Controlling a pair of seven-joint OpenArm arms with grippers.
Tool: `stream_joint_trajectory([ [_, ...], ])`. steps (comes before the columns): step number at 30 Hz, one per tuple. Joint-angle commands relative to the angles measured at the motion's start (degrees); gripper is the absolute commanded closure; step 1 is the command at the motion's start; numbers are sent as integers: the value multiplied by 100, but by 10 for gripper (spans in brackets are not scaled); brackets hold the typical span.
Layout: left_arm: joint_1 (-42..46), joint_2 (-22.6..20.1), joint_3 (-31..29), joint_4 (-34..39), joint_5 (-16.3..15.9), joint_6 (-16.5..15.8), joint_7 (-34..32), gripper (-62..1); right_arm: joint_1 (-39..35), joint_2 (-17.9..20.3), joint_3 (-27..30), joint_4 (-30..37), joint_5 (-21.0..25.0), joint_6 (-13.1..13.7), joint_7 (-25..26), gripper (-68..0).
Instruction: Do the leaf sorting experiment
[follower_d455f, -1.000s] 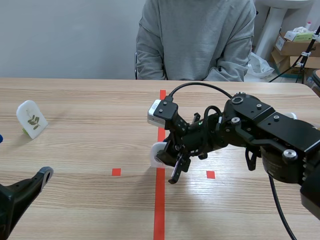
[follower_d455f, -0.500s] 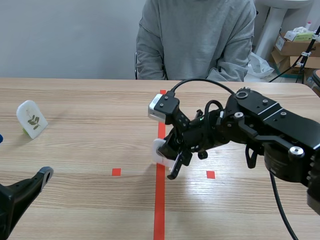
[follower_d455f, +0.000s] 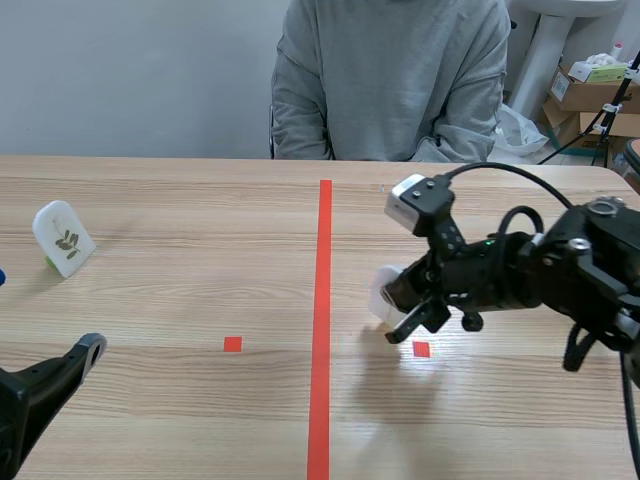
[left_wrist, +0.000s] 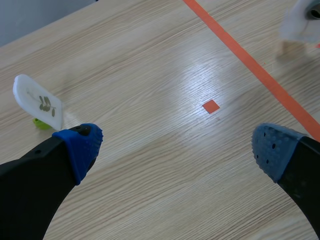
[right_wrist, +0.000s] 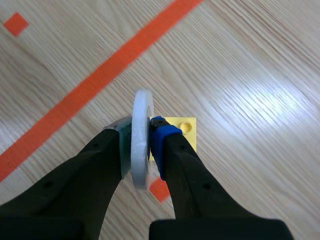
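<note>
My right gripper (follower_d455f: 404, 312) is shut on a white leaf card (follower_d455f: 384, 290), held edge-on just right of the red tape line and above a small red square. In the right wrist view the card (right_wrist: 142, 105) stands upright between the pads, its yellow base (right_wrist: 183, 131) just over the table. A second white card with a pressed leaf (follower_d455f: 63, 238) stands on a green base at the far left; it also shows ahead of the left fingers (left_wrist: 37, 100). My left gripper (left_wrist: 175, 147) is open and low at the near left corner, holding nothing.
A person in a grey sweater (follower_d455f: 390, 80) sits across the table, hands out of sight. Cardboard boxes (follower_d455f: 590, 85) stand off the table at the back right. The right arm's bulk (follower_d455f: 560, 270) covers the right side of the table.
The right arm has carried the white card from over the red line to its right side, drawing back to the right. The left arm and the far-left card have not moved.
</note>
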Motion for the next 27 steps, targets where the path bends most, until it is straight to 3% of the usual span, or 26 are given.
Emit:
stream_joint_trajectory([
  [1,-17,-17,-9,114,-44,11,-81,-623,4,101,315,-26,33,-61,61,-17],
  [7,-17,-17,-9,114,-44,11,-81,-623,-332,114,1436,-37,-76,-170,85,-17],
  [12,-17,-17,-9,114,-44,11,-81,-623,-393,114,1974,-162,-330,-363,313,-17],
  [27,-17,-17,-9,114,-44,11,-81,-623,-372,96,2247,-1060,-328,-621,776,-17],
])
